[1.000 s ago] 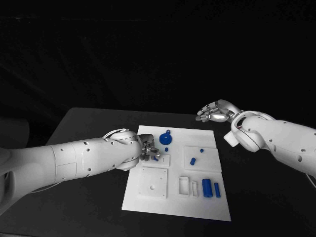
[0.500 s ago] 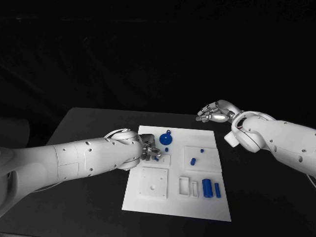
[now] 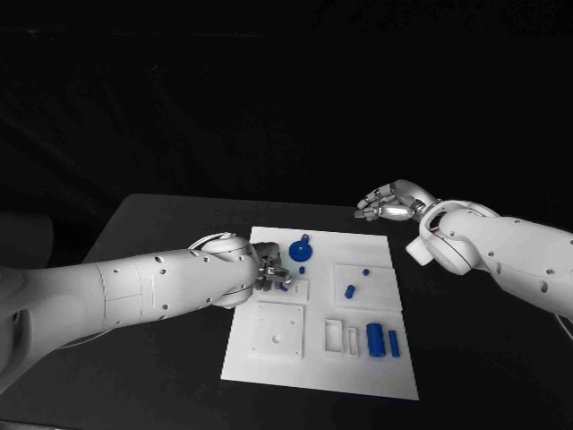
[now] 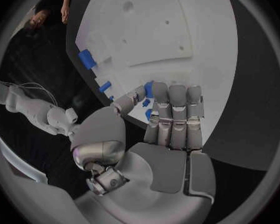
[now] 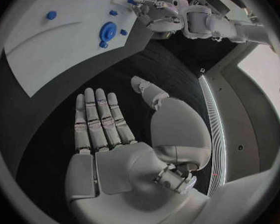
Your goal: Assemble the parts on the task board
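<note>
The white task board [image 3: 315, 358] lies mid-table. My left hand [image 3: 271, 273] hovers over its left edge, pinching a small blue part [image 4: 149, 89] between thumb and fingertips; the right wrist view shows that part [image 5: 131, 0] at its fingertips too. On the board are a blue round disc [image 3: 301, 250], a small blue peg [image 3: 303, 270], another blue piece [image 3: 348, 292] and two blue blocks [image 3: 376, 341] near the front right. My right hand [image 3: 390, 204] hangs off the board beyond its far right corner, fingers [image 5: 97, 119] stretched out and holding nothing.
Black table [image 3: 158, 233] surrounds the board on all sides. White recessed plates [image 3: 280, 331] and slots [image 3: 335, 335] take up the board's near half. My right forearm [image 3: 506, 255] reaches along the board's right side.
</note>
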